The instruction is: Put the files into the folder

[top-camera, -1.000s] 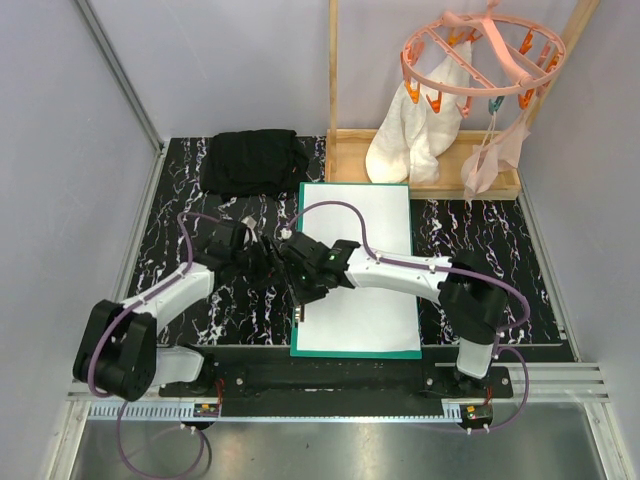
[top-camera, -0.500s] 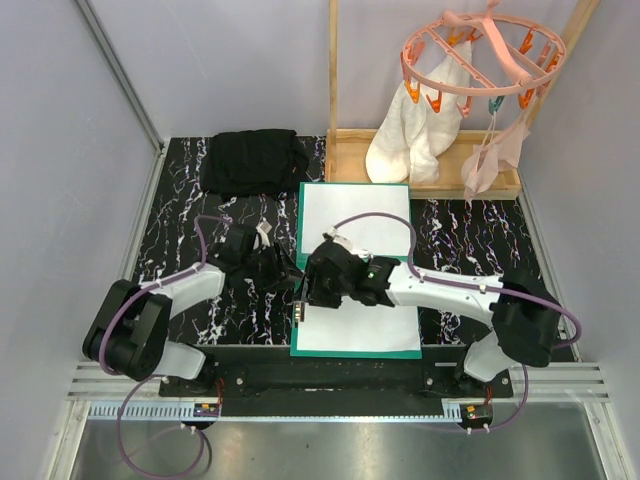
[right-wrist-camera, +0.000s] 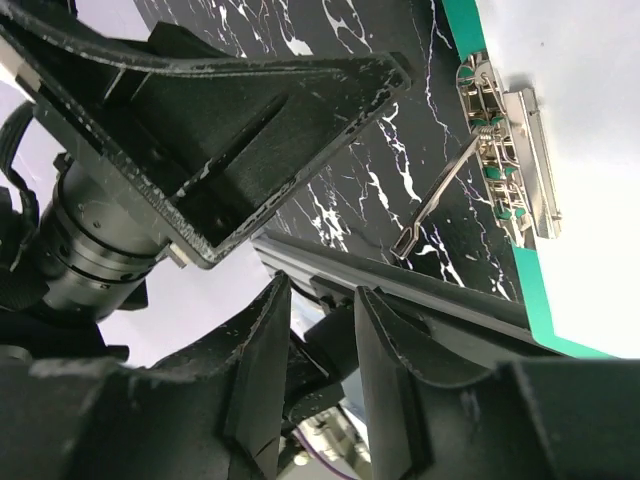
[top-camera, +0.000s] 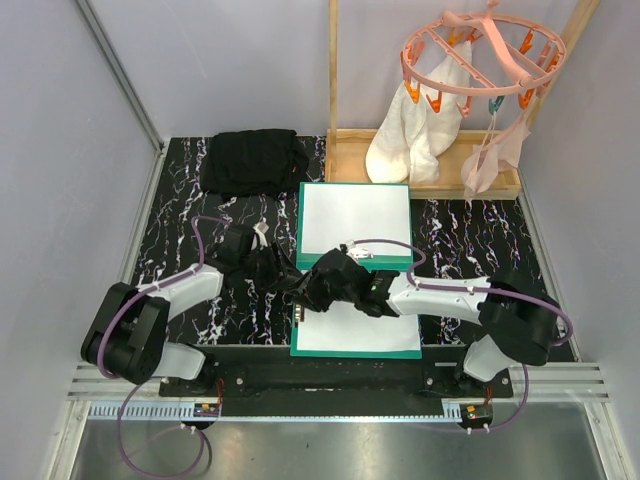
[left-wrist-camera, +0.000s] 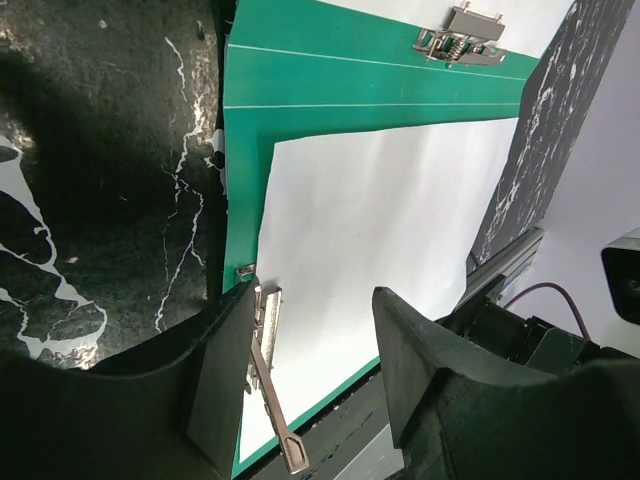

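Observation:
The teal folder point(top-camera: 350, 354) lies open in the middle of the table, and a teal band crosses it halfway. One white file point(top-camera: 355, 215) shows on its far half and another point(top-camera: 365, 335) on its near half. Both grippers meet at the folder's left edge. My left gripper point(top-camera: 285, 272) is open; in its wrist view the gripper point(left-wrist-camera: 310, 350) straddles a metal clip lever point(left-wrist-camera: 268, 385) on the near sheet point(left-wrist-camera: 380, 230), close to one finger. A second clip point(left-wrist-camera: 465, 35) sits beyond the teal spine. My right gripper point(top-camera: 318, 290) is open and empty, and beside that gripper point(right-wrist-camera: 320, 350) stands the clip point(right-wrist-camera: 505, 160).
A folded black cloth point(top-camera: 252, 160) lies at the back left. A wooden frame point(top-camera: 440, 185) at the back right carries a pink peg hanger point(top-camera: 480, 50) with white garments point(top-camera: 415, 135). A metal rail point(top-camera: 330, 380) runs along the near edge.
The right arm has turned its gripper and raised it a little at the folder's left edge. A teal band now shows across the folder's middle. The left jaws have narrowed a little.

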`<state>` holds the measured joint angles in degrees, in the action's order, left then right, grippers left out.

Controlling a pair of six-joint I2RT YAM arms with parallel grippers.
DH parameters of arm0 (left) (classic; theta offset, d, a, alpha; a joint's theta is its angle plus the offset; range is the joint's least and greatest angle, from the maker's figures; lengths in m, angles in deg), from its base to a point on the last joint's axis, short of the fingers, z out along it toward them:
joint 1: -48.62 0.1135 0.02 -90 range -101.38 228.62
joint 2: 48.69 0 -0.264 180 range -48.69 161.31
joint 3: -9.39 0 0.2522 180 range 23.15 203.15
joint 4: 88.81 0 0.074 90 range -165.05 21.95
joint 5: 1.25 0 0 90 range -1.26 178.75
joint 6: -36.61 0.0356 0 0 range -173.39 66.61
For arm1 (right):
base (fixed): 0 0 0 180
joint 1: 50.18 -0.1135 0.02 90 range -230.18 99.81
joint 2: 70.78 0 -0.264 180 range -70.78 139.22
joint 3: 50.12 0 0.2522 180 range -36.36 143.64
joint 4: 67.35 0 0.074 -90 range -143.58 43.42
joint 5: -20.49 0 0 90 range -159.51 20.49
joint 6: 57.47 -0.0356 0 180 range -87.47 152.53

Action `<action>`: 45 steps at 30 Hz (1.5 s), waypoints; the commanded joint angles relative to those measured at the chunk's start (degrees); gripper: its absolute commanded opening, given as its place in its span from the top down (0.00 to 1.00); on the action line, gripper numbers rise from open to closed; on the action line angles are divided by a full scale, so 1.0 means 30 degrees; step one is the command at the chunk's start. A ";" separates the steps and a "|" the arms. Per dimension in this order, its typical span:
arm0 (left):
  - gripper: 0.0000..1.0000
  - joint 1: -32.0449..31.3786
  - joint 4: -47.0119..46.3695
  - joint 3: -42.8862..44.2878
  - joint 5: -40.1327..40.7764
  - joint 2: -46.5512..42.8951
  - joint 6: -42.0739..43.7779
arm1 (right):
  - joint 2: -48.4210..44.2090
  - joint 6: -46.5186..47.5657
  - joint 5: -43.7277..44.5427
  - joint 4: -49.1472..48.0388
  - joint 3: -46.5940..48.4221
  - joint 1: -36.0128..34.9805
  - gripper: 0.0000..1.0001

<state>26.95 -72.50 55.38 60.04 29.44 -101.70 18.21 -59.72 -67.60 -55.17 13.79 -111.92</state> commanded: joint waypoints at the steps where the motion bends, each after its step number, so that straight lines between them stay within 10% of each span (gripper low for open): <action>1: 0.46 0.0163 -0.0439 0.0419 0.0165 0.0061 0.0225 | 0.0511 -0.1741 0.0037 -0.1786 -0.0486 0.0100 0.60; 31: 0.42 0.0485 0.0411 0.0859 0.0048 -0.0583 0.0753 | 0.2123 -0.2532 -0.1516 -0.2987 -0.1072 0.0070 0.62; 45: 0.42 0.0485 0.0821 0.1064 -0.0303 -0.0789 0.1367 | 0.2300 -0.2766 -0.1517 -0.3749 -0.1657 0.0070 0.84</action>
<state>28.06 -70.18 55.90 59.95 28.28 -99.74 24.90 -67.06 -72.14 -64.00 9.90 -111.90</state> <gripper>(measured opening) 0.580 0.184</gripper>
